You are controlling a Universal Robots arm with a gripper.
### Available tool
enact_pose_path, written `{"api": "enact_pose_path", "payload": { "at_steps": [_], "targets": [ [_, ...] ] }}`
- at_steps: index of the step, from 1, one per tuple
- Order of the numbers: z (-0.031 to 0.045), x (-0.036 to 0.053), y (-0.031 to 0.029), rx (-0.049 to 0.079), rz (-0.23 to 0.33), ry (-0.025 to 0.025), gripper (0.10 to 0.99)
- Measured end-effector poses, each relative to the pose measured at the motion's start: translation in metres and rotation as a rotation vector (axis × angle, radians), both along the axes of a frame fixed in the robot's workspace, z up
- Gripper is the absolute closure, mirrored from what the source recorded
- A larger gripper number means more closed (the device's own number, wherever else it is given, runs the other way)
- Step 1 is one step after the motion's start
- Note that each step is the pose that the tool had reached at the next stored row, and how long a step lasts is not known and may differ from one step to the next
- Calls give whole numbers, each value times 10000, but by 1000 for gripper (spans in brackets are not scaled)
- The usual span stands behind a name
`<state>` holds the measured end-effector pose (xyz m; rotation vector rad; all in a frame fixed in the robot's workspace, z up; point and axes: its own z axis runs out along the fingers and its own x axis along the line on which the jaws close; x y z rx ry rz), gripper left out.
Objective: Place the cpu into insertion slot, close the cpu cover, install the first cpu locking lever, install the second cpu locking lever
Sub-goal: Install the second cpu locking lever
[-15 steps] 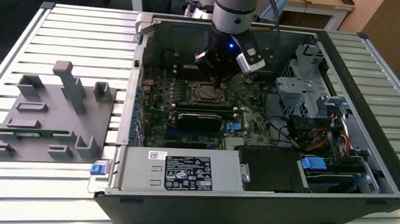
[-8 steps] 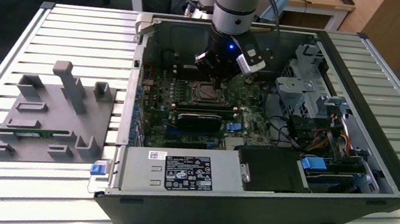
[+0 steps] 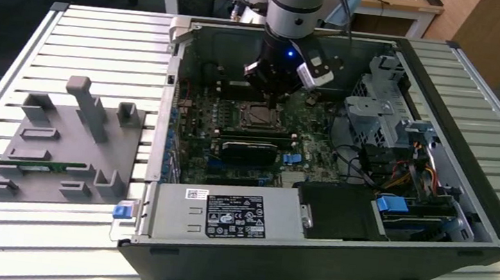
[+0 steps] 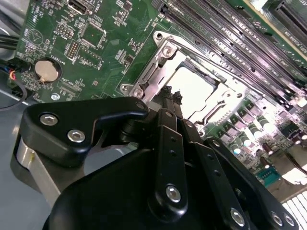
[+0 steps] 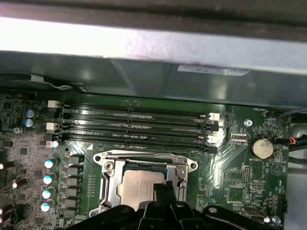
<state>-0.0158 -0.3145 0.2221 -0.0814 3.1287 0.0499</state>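
Note:
The cpu [image 5: 136, 184], a pale tan-silver square, lies in the insertion slot [image 5: 106, 166] on the green board. The silvery cpu cover [image 5: 144, 160] lies flat around it, and the chip shows through its window. In the second wrist view the cpu [image 4: 192, 88] and the cpu cover [image 4: 218, 72] are bright under glare. My gripper [image 4: 171, 93] hangs just over one edge of the slot, its black fingertips close together with nothing seen between them. In the exterior view the gripper [image 3: 273, 95] is inside the open computer case, right above the insertion slot [image 3: 257, 116].
Long black memory slots [image 5: 134, 124] run beside the socket, with a coin battery [image 5: 263, 147] off to one side. In the exterior view a power supply [image 3: 223, 214] and a drive cage [image 3: 383, 112] crowd the case. A grey fixture [image 3: 63, 141] stands on the slatted table at the exterior view's left.

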Motion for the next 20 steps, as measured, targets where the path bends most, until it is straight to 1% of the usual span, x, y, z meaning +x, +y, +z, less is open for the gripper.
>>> {"api": "enact_pose_path", "payload": {
  "at_steps": [2, 15, 18, 20],
  "targets": [
    [25, 0, 0, -1, 1, 1, 980],
    [55, -3, -4, -4, -4, 1, 980],
    [54, -3, -20, -5, -10, 1, 980],
    [54, -3, -41, -4, -15, 1, 980]
  ]
}}
